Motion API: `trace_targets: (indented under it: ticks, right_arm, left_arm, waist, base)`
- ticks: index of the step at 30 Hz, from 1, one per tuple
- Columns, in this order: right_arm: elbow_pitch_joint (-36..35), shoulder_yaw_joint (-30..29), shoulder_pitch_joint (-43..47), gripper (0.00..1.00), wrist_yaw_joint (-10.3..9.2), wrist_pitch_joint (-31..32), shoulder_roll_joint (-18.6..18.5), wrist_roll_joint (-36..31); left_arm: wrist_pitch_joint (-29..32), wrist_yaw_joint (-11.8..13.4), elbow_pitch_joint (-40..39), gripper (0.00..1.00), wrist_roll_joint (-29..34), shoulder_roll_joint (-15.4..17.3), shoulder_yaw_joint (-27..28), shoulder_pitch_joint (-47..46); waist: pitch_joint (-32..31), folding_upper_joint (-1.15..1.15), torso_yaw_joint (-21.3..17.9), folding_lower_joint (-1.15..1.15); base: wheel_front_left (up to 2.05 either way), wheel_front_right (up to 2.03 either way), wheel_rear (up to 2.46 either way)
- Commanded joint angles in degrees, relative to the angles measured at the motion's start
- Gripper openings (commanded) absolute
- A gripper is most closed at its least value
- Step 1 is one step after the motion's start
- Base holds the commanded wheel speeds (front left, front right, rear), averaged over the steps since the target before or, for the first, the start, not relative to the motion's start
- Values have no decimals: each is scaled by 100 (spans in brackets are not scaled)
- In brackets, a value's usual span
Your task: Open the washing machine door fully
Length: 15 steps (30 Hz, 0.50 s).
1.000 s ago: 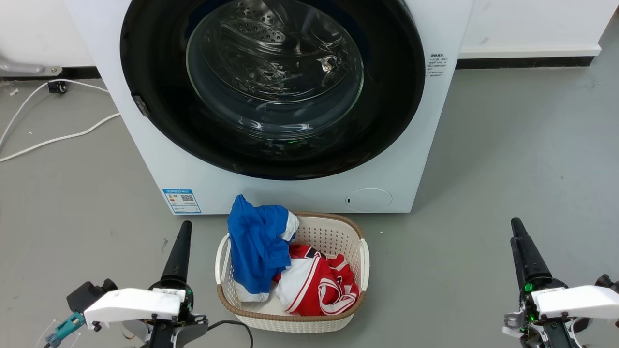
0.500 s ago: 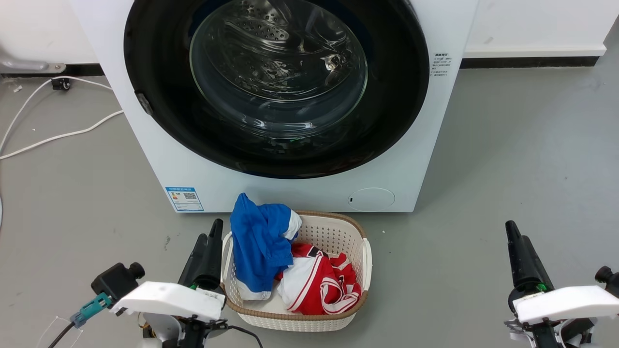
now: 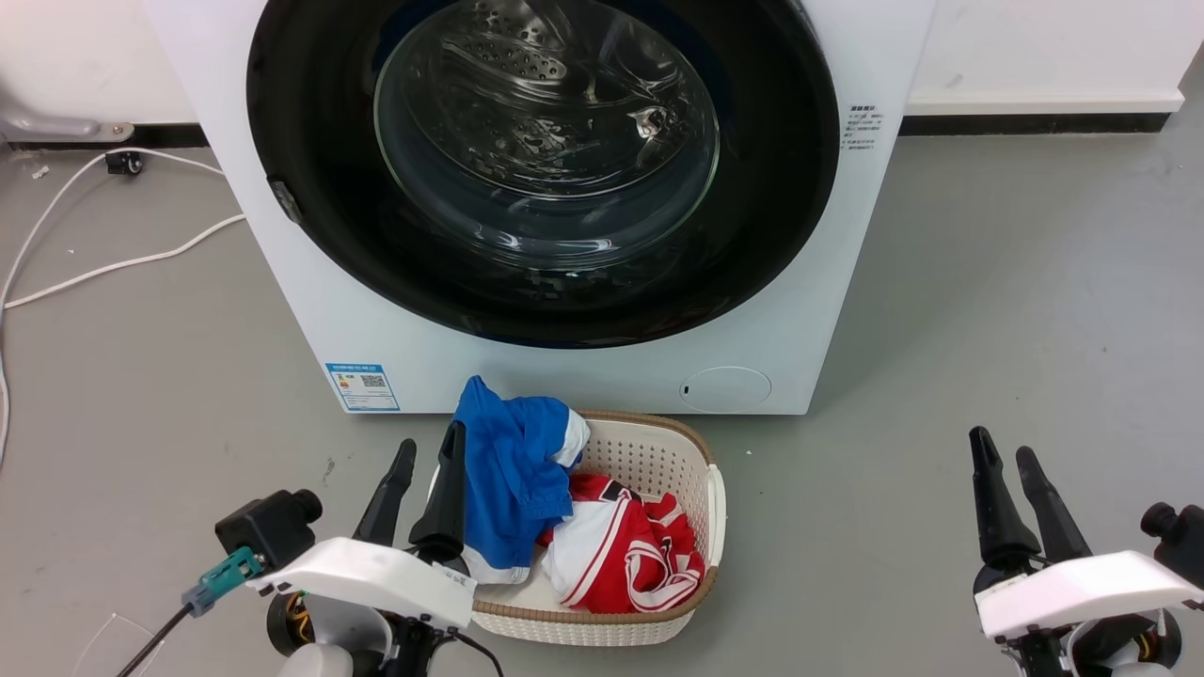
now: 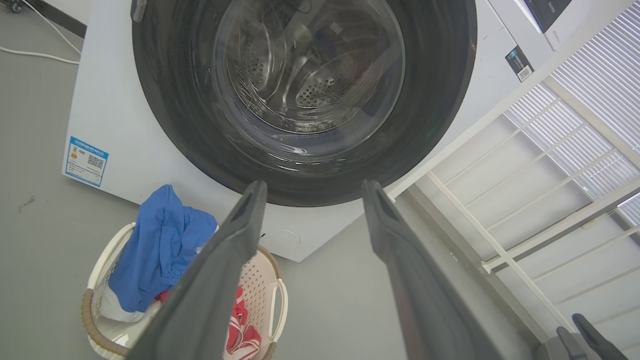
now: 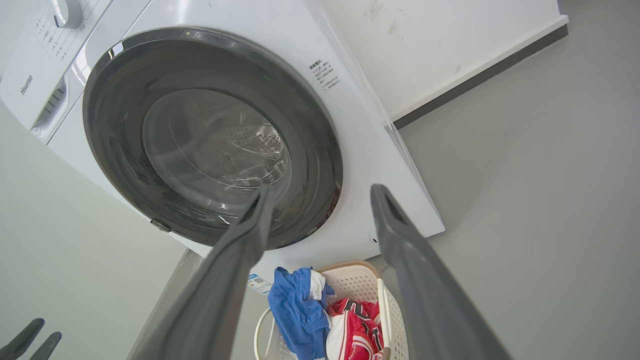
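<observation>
I note the washing machine door (image 3: 546, 160) shut on the washing machine (image 3: 564, 376) ahead. Approach stage: left gripper (image 3: 431, 434) and right gripper (image 3: 1000, 442) spread, empty. Next, reach its rim catch (image 3: 282, 199), seemingly leftward.

Grey floor (image 3: 988, 282), washing machine (image 3: 564, 371), laundry basket (image 3: 649, 453)

The washing machine (image 3: 564, 381) is white, door (image 3: 310, 188) black, basket (image 3: 649, 456) cream, garments (image 3: 508, 480) blue and red-white.
</observation>
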Motion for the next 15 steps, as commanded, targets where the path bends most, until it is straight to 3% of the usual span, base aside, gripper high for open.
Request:
trace_targets:
  ticks: [1, 15]
  right_arm:
    - [-101, 4, 9, 100, 7, -53, -18, -200]
    - [-219, 51, 128, 100, 9, -94, -1, -1327]
  left_arm:
    - [-57, 20, -63, 100, 188, 54, -48, -135]
    - [-295, 301, -47, 100, 1216, 199, -311, -133]
  waist:
    - [-1, 0, 2, 0]
    - [-9, 0, 12, 0]
  base:
    - [0, 0, 0]
    - [0, 0, 0]
